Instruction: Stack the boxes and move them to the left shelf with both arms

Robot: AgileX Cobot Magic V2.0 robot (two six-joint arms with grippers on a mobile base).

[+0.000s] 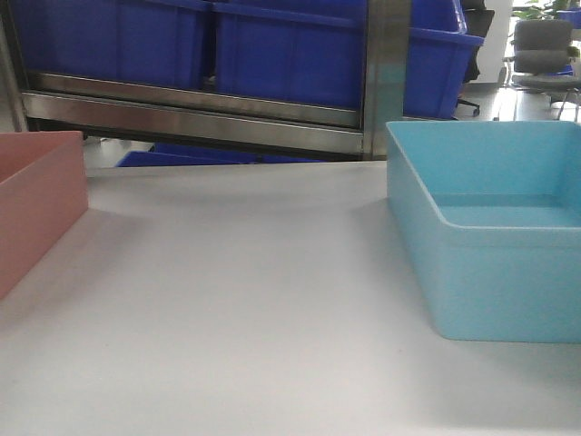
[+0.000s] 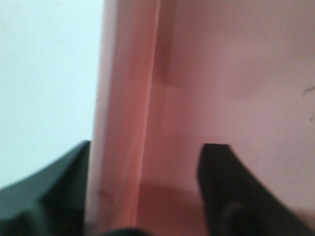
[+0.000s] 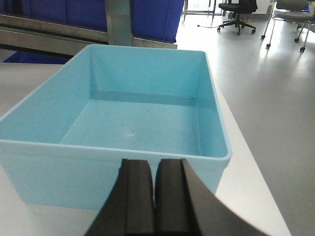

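Though the pink bin (image 1: 36,204) on the white table (image 1: 245,300) is cut off at left, the blurred left gripper (image 2: 145,157) straddles its wall, fingers spread. The right gripper (image 3: 156,167), pressed together, faces the blue bin (image 3: 138,118). A steel rack (image 1: 191,113) holds dark blue bins (image 1: 272,45) behind.

The left gripper (image 2: 147,147) straddles the upright side wall of the salmon pink bin (image 2: 236,73), its jaws apart. One black finger (image 2: 221,187) sits inside the bin, clear of the wall. The other lies outside, close against the wall, over the white table (image 2: 44,73). The fingers are blurred.
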